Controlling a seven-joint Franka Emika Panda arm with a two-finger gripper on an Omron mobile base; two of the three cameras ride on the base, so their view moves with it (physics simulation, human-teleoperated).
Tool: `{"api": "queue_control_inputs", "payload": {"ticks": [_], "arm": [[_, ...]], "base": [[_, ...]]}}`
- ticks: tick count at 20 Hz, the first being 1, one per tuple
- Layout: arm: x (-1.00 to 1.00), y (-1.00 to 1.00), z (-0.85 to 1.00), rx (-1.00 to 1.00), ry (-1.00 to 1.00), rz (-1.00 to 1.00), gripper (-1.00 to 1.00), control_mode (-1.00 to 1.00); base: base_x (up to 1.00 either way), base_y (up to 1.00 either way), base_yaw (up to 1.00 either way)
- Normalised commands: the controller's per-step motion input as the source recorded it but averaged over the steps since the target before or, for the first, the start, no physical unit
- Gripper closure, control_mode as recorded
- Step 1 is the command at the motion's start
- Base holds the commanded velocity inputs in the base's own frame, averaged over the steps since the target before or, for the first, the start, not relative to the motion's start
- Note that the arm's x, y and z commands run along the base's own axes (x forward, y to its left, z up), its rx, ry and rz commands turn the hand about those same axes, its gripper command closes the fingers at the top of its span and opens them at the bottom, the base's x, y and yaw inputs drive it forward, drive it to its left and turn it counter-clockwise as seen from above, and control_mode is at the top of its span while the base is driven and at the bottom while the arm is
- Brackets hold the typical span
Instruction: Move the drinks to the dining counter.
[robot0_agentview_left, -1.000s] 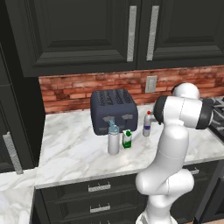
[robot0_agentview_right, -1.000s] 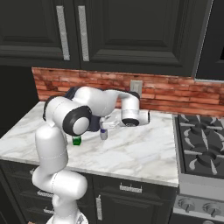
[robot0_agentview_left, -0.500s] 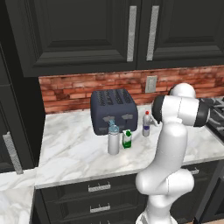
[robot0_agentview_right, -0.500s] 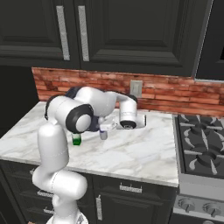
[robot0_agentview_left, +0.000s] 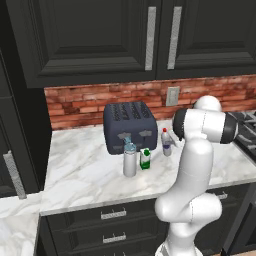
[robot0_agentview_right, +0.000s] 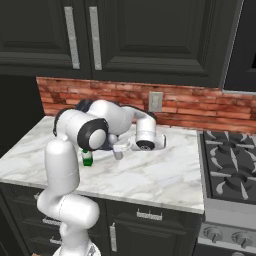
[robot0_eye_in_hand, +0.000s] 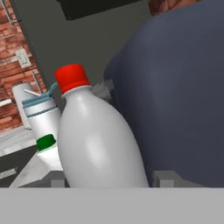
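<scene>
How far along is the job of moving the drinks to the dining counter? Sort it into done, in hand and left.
Done: nothing; all three drinks stand on the worktop by the toaster.
In hand: the pincer flanks the red-capped bottle, one fingertip at each side; a firm grip cannot be told.
Left: carrying that bottle, the grey bottle and the green carton across.

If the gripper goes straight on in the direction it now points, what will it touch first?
Most likely the red-capped bottle, which stands right between the fingertips of the gripper. Behind it sit the toaster and the grey bottle; depth is unclear.
</scene>
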Motion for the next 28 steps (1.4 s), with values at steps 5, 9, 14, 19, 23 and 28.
{"api": "queue_control_inputs", "payload": {"ticks": [5, 9, 14, 19, 23, 28], "arm": [[-0.25, -0.55, 0.15, 0.12, 0.00, -0.01, 1.00, -1.00], [-0.33, -0.67, 0.24, 0.14, 0.00, -0.07, 1.00, -1.00], [-0.47, -0.58, 0.43, 0.13, -0.02, -0.18, 1.00, -1.00], [-0.56, -0.29, 0.80, 0.08, 0.00, -0.21, 1.00, -1.00], [-0.79, -0.25, 0.61, 0.08, 0.00, -0.24, 1.00, -1.00], [-0.88, -0.01, 0.36, 0.01, 0.02, -0.26, 1.00, -1.00]], "base": [[0.00, 0.00, 0.00], [0.00, 0.00, 0.00], [0.00, 0.00, 0.00], [0.00, 0.00, 0.00], [0.00, 0.00, 0.00], [0.00, 0.00, 0.00]]}}
